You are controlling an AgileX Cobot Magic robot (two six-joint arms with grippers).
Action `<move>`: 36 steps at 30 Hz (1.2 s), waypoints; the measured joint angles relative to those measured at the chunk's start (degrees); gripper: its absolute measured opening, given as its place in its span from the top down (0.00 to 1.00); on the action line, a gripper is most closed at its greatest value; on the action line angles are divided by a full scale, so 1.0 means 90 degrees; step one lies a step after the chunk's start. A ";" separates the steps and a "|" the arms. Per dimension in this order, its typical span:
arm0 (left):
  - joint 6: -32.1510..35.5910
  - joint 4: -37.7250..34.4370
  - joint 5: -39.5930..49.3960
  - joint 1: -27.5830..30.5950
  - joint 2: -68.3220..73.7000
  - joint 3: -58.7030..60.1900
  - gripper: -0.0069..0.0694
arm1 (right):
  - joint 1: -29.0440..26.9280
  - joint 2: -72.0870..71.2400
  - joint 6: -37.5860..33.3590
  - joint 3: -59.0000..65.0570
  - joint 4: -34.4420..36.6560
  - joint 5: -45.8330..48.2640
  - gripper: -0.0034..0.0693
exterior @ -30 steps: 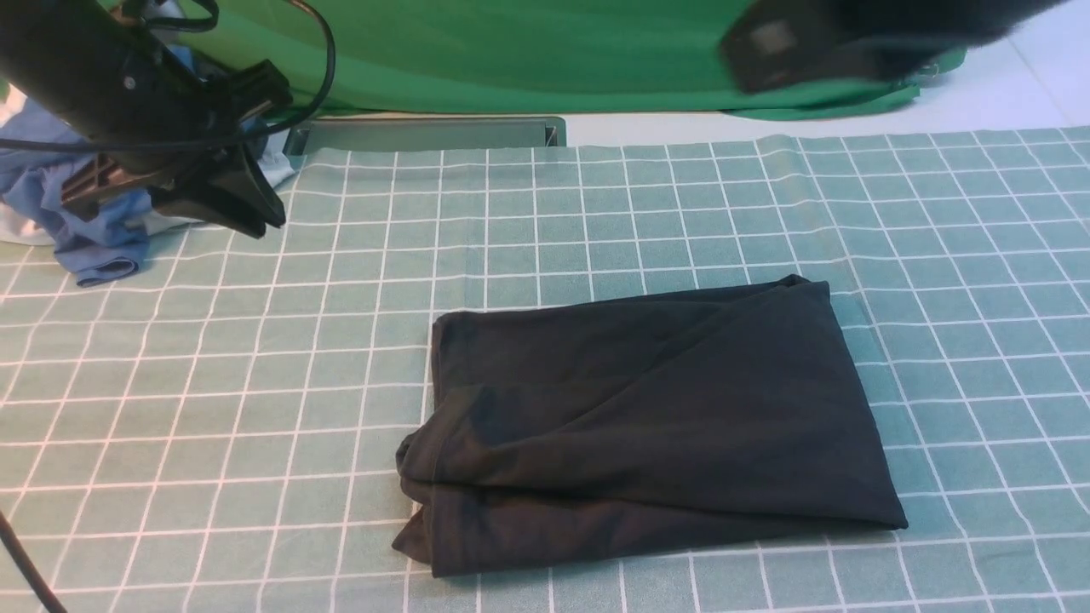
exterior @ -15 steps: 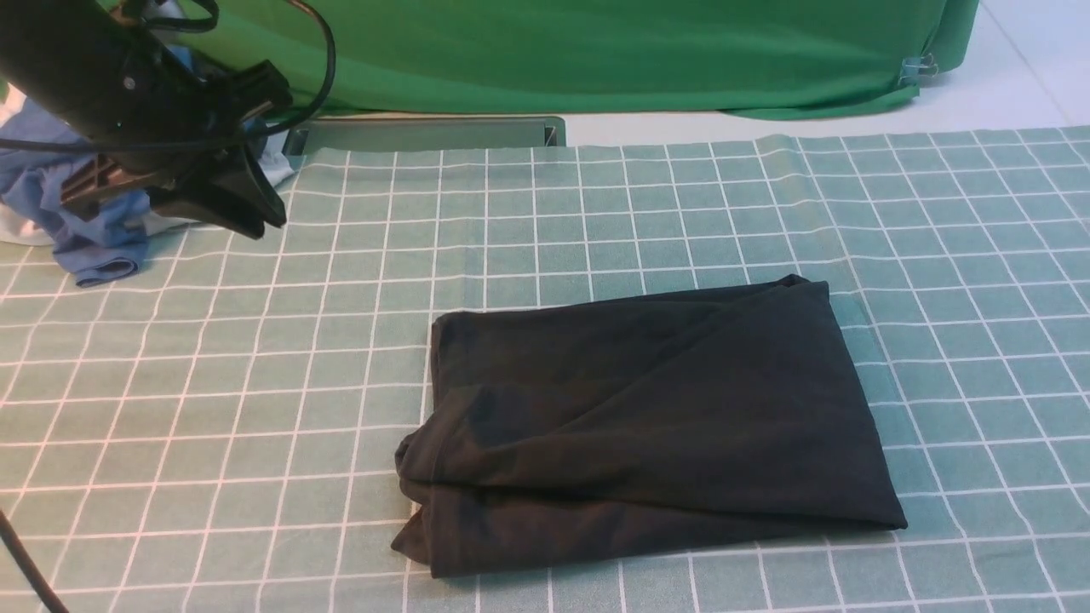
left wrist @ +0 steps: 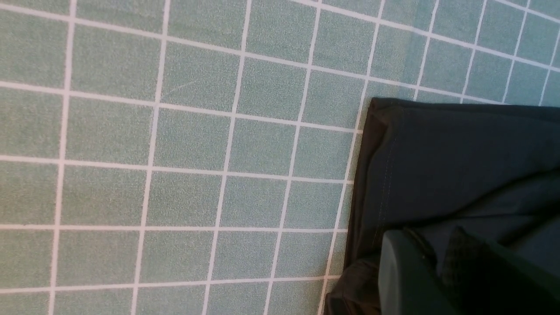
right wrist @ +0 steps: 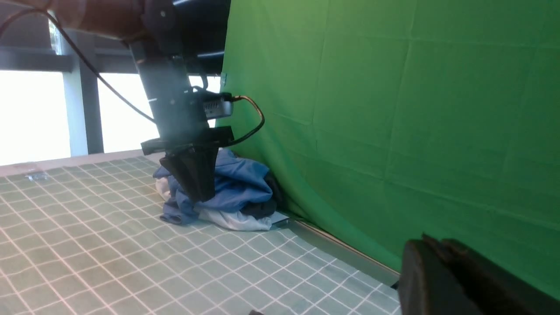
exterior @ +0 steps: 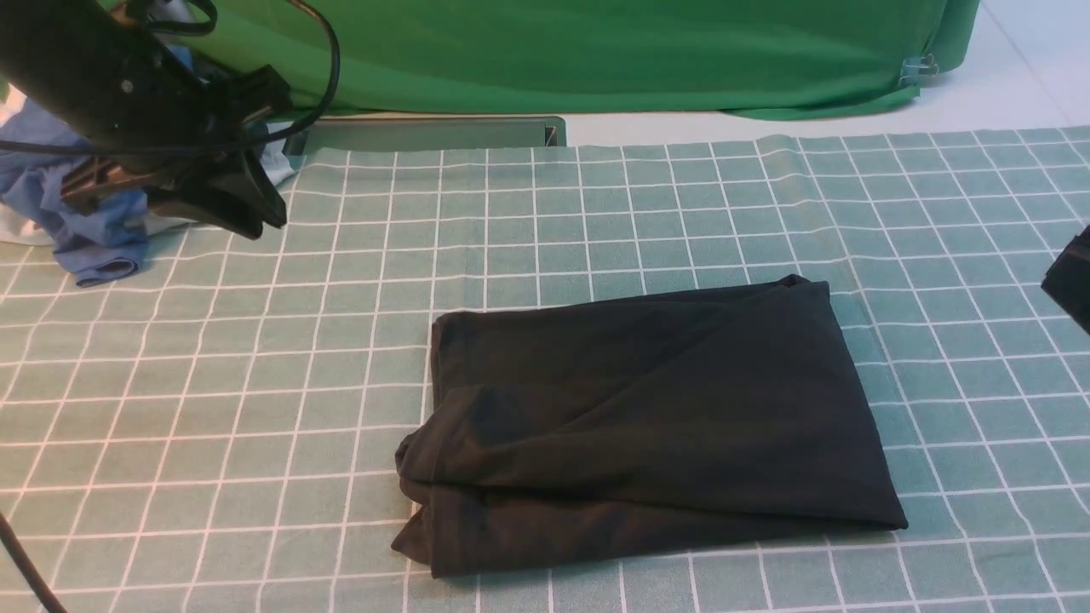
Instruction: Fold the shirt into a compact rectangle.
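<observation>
On the checked cloth (exterior: 596,221), the shirt (exterior: 647,426) is laid folded into a rough rectangle, gripped by neither arm. The left gripper (exterior: 255,217) is held aloft with its fingers slightly open and empty; the right gripper (right wrist: 442,271) appears closed and empty. Only tidying of the bunched left edge is judged outstanding.

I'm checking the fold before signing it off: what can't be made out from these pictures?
- Shirt: chest print and neck label are hidden inside the fold in the front view.
- Shirt's far part: cut off by the frame edge and by the left gripper in the left wrist view.
- Right gripper: cut off by the front view's edge.
- Pile of blue and white garments: partly hidden behind the left arm.
</observation>
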 joint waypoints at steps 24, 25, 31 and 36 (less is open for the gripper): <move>0.0048 0.0129 0.0000 0.0007 0.0000 0.0000 0.72 | -0.0023 -0.0258 0.0006 0.0023 0.0000 0.0081 0.82; 0.0048 0.0129 0.0000 0.0007 0.0000 0.0000 0.72 | -0.0101 -0.0325 0.0006 0.0023 0.0000 0.0164 0.82; 0.0042 0.0134 0.0000 0.0007 0.0000 0.0000 0.70 | -0.1498 -0.0529 0.0006 0.0248 -0.0032 0.0731 0.80; -0.0043 0.0153 0.0000 0.0007 0.0000 0.0000 0.69 | -0.2972 -0.1202 0.0006 0.1310 -0.0114 0.0873 0.78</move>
